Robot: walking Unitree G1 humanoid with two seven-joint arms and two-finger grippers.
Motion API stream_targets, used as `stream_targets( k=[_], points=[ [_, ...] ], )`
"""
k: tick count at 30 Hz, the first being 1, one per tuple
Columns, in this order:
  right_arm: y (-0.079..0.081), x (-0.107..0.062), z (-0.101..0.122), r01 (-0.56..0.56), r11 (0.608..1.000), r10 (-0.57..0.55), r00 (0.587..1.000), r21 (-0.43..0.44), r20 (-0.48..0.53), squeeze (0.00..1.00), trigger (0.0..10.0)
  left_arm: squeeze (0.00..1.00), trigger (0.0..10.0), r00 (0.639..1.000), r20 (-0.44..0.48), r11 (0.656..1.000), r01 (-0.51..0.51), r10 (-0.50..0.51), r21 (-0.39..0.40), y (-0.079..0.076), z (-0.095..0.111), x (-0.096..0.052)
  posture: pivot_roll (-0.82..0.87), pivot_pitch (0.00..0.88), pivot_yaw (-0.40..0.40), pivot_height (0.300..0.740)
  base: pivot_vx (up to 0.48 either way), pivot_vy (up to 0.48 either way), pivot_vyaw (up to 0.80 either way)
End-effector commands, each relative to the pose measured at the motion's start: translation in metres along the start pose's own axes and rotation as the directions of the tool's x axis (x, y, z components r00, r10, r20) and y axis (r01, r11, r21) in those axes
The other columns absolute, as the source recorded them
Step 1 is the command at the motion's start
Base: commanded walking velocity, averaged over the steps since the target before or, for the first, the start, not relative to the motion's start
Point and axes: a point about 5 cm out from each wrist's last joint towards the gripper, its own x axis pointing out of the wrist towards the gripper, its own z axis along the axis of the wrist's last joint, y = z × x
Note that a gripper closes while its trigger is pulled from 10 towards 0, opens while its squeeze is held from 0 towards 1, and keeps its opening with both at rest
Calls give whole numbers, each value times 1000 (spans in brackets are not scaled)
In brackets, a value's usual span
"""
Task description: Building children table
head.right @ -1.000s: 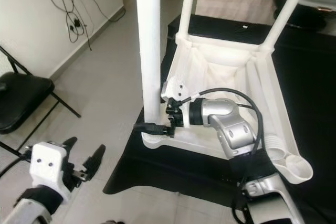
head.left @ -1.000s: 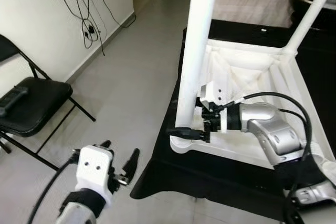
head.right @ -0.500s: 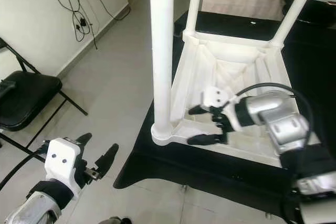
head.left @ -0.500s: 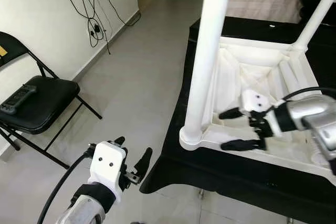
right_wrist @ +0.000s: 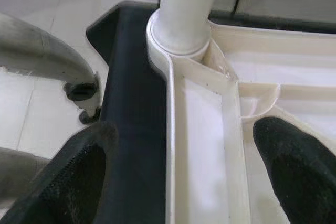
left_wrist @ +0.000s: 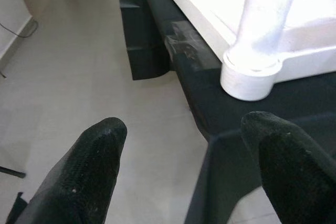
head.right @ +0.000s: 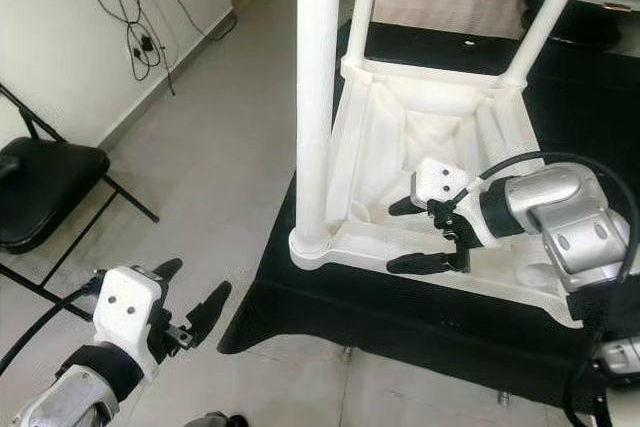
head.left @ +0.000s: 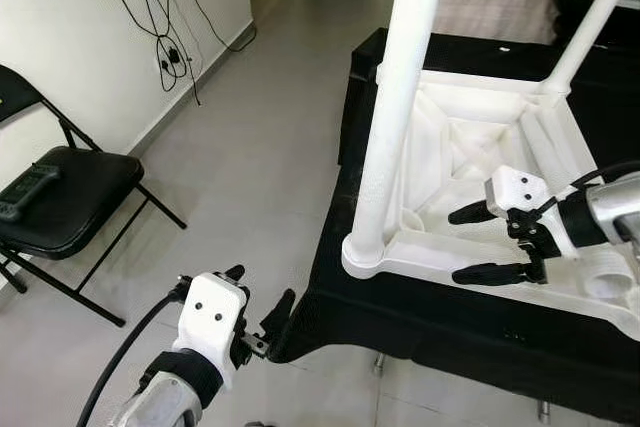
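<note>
At 9 o'clock a black folding chair (head.left: 60,202) stands by the white wall (head.left: 90,37), with cables (head.left: 170,37) trailing down the wall above the grey tiled floor (head.left: 250,167). At 7 o'clock the left tool (head.left: 262,319) hangs over the floor, higher than the worktop, fingers apart and empty, just off the corner of the black-draped worktop (head.left: 400,322).

The white children's table (head.left: 470,157) lies upside down on that worktop, its near corner close to the cloth's edge. A leg (head.left: 395,117) stands up from that corner at 12 o'clock, and another leg (head.left: 590,22) rises from the far corner at 1 o'clock. At 3 o'clock the right tool (head.left: 500,244) hovers over the frame's near rail, fingers spread and holding nothing.

The main risk, as I judge it, is the near leg: nothing grips it, and whether it is fully seated in its socket is hard to tell from here. A knock from the right arm could tip it out or nudge the frame toward the worktop's edge. At the nearest corner at 4 o'clock, a socket (head.left: 607,287) looks unfilled.
</note>
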Motion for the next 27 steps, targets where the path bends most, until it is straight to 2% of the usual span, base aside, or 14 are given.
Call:
stream_targets(
  k=[1,2,3,6,8,16,20,22,24,26,27],
  points=[
    [-1,-2,10,17,999,-15,999,-32,46,0,10000,0,10000,1000,4,1000,29,-29,3,-2,0,0,-16,128,-44,740,0,0,0],
    [-1,-2,10,17,999,-15,999,-32,46,0,10000,0,10000,1000,4,1000,29,-29,3,-2,0,0,-16,128,-44,740,0,0,0],
    [2,-2,15,7,1000,-5,996,-23,93,0,10000,0,10000,998,14,998,62,-62,6,-4,3,1,-19,126,-35,740,0,-450,0],
    [2,-2,15,7,1000,-5,996,-23,93,0,10000,0,10000,998,14,998,62,-62,6,-4,3,1,-19,126,-35,740,0,-450,0],
    [8,-3,17,-27,1000,28,991,-11,133,0,10000,0,10000,992,11,992,122,-122,4,-9,3,3,-19,119,-29,740,0,-472,0],
    [9,-2,17,-38,999,39,990,-12,139,0,10000,0,10000,984,0,983,181,-181,-21,-14,1,3,-15,118,-28,740,0,-472,0],
    [9,17,26,-19,999,25,981,-32,192,0,10000,0,10000,979,-4,978,205,-206,-36,-14,1,1,-4,118,-31,740,0,-478,0],
    [9,17,26,-19,999,25,981,-32,192,0,10000,0,10000,979,-4,978,205,-206,-36,-14,1,1,-4,118,-31,740,0,-480,0],
    [7,22,28,3,999,6,978,-43,209,0,10000,0,10000,982,-3,981,190,-190,-39,-13,1,2,-4,119,-32,740,0,-435,0],
    [2,33,35,73,997,-61,965,-37,253,0,10000,0,10000,991,2,989,137,-137,-47,-7,0,4,-4,119,-32,740,0,0,0],
    [2,33,35,73,997,-61,965,-37,253,0,10000,0,10000,991,2,989,137,-137,-47,-7,0,4,-4,119,-32,740,0,0,0]
  ],
)
